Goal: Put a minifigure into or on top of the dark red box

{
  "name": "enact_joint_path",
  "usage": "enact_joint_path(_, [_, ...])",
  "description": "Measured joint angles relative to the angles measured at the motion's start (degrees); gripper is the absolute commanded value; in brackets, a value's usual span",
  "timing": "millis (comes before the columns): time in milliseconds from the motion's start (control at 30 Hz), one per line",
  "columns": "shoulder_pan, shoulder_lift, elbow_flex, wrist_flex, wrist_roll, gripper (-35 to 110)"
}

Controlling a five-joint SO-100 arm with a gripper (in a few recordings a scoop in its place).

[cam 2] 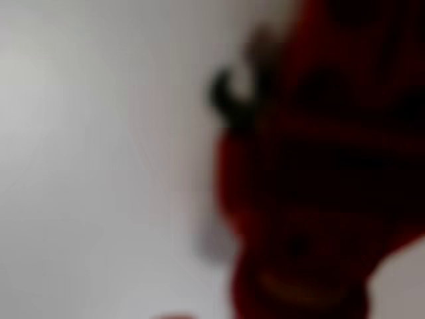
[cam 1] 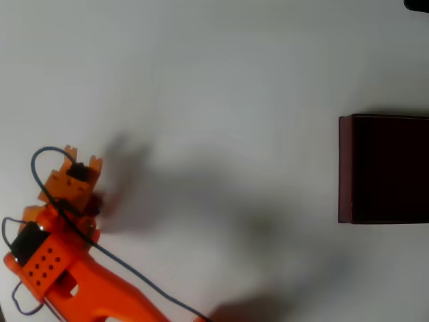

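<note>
Minifigure (cam 2: 299, 199): in the wrist view, a large, blurred red form with dark bands and a small black hooked part at its upper left, very close to the lens; fine detail cannot be made out. In the overhead view a small dark red patch (cam 1: 98, 201) sits just beside the orange pincer (cam 1: 84, 164), at lower left of the white surface (cam 1: 214, 74); it appears to be the same figure, though it is too small to confirm. Whether the pincer is clenched on the figure or released cannot be told from either view. Orange arm (cam 1: 80, 282): enters from the bottom left corner, with a dark cable (cam 1: 134, 272) looping over it and trailing toward the bottom edge. Dark red box (cam 1: 345, 168): at the right edge of the overhead view, cut off by the frame, with a thin maroon wall facing left and a nearly black interior. Box and pincer lie well apart, separated by bare surface crossed by soft shadows.
</note>
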Motion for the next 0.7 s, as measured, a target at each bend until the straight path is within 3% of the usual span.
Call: enact_joint_path(700, [1.85, -4.04, -4.92, 1.76, -2.99, 19])
